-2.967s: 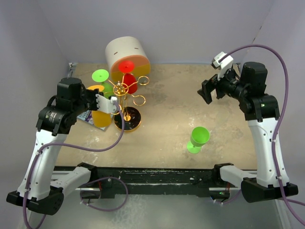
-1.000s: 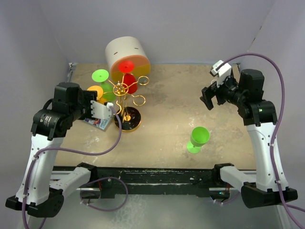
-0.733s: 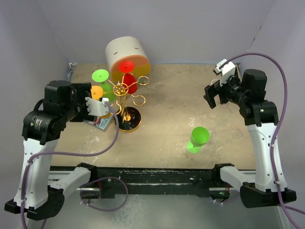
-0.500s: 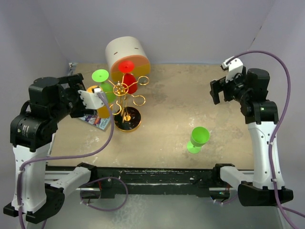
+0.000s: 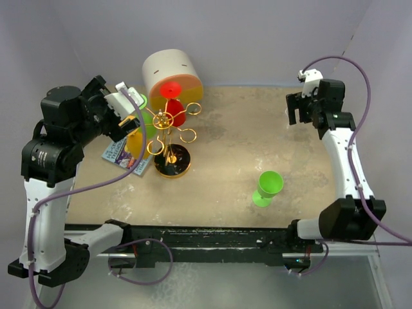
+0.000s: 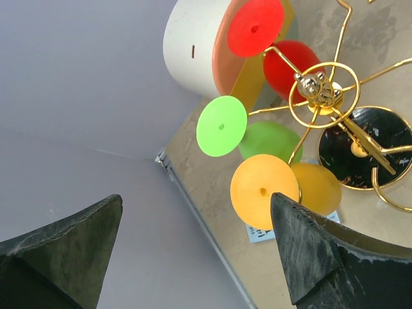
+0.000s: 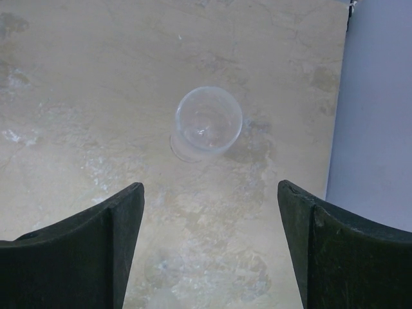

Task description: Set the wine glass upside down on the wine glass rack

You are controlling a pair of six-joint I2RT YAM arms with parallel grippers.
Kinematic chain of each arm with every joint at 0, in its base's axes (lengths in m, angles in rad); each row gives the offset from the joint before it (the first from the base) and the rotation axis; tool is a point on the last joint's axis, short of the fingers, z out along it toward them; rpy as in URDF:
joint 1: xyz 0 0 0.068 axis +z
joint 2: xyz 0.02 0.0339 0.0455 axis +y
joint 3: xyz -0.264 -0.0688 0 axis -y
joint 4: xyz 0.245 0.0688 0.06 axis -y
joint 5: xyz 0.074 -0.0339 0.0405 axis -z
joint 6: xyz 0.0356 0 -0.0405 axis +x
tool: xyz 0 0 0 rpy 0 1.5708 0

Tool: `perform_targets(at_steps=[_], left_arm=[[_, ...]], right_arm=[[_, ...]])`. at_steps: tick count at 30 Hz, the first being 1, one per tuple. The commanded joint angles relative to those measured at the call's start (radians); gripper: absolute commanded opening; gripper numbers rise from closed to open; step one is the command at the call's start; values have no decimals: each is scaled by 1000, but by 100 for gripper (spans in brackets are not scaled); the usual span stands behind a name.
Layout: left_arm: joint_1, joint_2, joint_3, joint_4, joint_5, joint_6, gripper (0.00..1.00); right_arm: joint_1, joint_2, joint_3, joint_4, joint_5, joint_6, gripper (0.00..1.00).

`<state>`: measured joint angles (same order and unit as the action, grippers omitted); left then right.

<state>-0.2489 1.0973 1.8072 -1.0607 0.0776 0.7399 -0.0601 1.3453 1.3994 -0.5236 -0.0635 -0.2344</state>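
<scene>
The gold wine glass rack (image 5: 168, 132) stands on its round black base (image 5: 172, 161) at the left. Red (image 5: 172, 91), orange (image 5: 136, 139) and green wine glasses hang on it upside down; the left wrist view shows their feet, red (image 6: 255, 27), green (image 6: 221, 126) and orange (image 6: 264, 191), beside the rack (image 6: 318, 90). Another green wine glass (image 5: 267, 187) stands upright on the table. A clear wine glass (image 7: 209, 122) stands upright below my right gripper (image 7: 210, 187), which is open and empty at the far right (image 5: 297, 109). My left gripper (image 5: 123, 107) is open, raised left of the rack (image 6: 196, 199).
A cream-and-orange cylinder (image 5: 170, 74) lies behind the rack. A printed booklet (image 5: 119, 154) lies on the table left of the rack's base. Grey walls close the table at the back and on both sides.
My left gripper opened, let go of the orange glass on the rack, then rose and pulled back to the left. My right arm swung toward the far right corner.
</scene>
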Motion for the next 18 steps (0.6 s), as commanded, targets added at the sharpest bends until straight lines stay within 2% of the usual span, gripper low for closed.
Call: perform_targets(at_steps=[1,8,18], left_arm=[[7,-20,-1,93,24,-74,99],[7,-33,-12,99,27,-67,99],[11,-38,-20,101,33,-56,99]], right_arm=[[-10,55,26,132,56,33,85],[-37,172,45,183,50,42,71],[-50,244,61,196,39,34,58]])
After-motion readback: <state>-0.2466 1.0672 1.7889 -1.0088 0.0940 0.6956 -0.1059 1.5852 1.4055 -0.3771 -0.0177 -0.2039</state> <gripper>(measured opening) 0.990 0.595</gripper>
